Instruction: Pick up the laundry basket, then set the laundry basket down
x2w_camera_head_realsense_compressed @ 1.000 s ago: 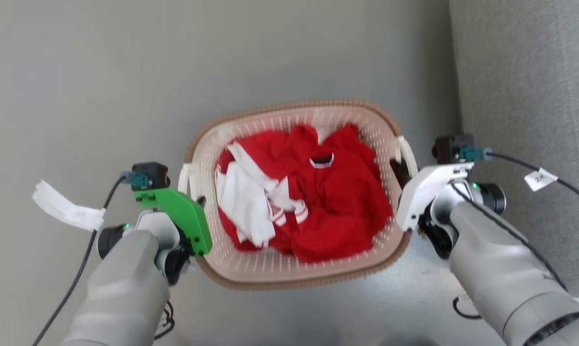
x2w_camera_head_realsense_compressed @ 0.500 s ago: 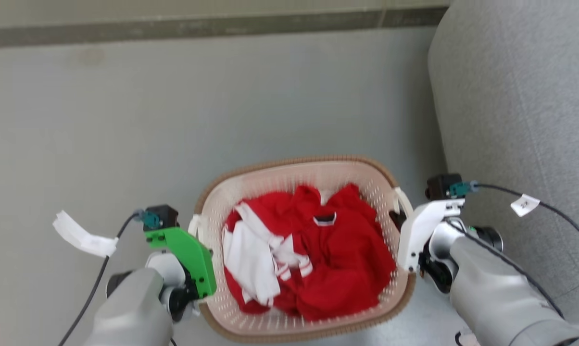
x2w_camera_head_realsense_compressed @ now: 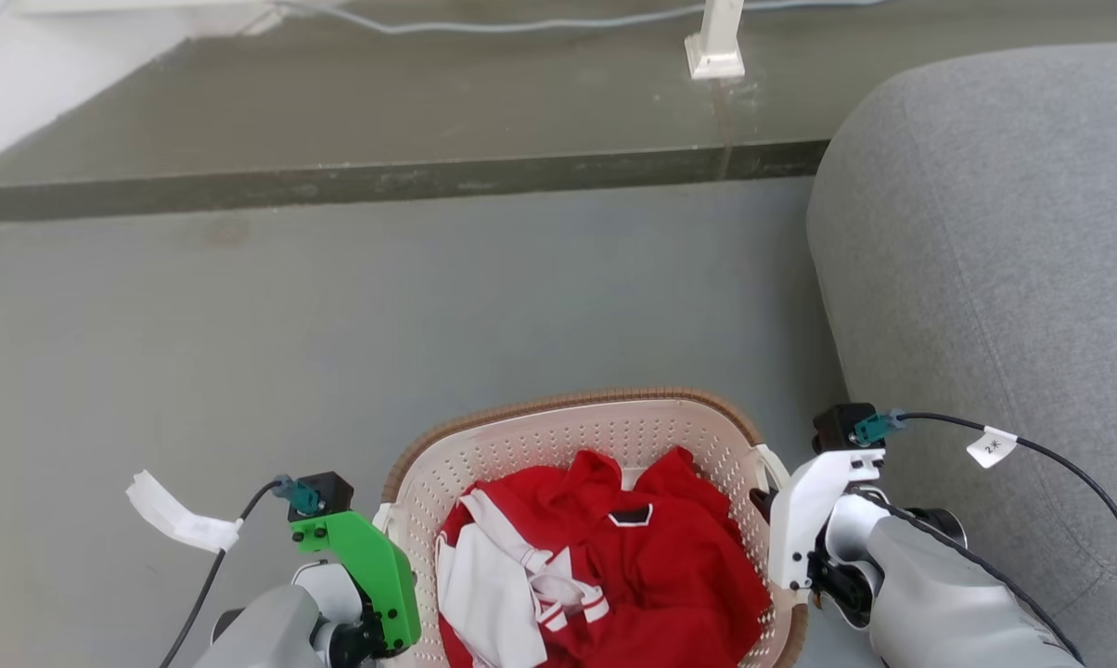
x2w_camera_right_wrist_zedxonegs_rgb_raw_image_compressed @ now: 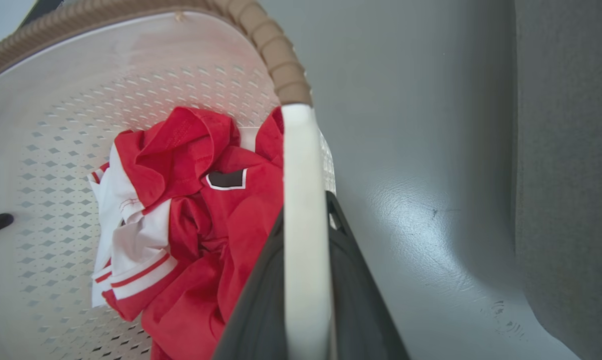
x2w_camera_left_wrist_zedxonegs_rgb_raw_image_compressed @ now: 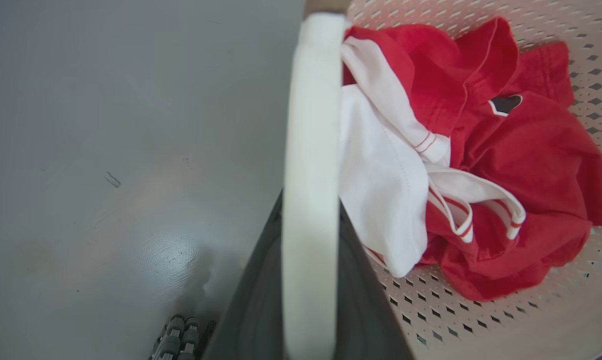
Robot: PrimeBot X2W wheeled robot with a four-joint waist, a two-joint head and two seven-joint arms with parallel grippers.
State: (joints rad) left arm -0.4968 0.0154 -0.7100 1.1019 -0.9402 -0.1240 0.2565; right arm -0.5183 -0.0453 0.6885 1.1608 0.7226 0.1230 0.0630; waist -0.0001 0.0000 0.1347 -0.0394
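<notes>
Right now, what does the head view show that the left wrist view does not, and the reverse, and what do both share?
Head view, not left wrist: the grey sofa, the dark strip across the floor, the right gripper at the laundry basket's right handle. Left wrist, not head: the left gripper's dark fingers either side of the white left handle, and a small scuff on the floor. Both: the basket, the red and white clothes, the floor.

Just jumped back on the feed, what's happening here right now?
The robot has the laundry basket by both loop handles: the left pincer is clamped on the left handle, the right pincer on the right handle. Red and white clothes lie inside. A grey sofa stands on its right. The basket is off the floor.
</notes>
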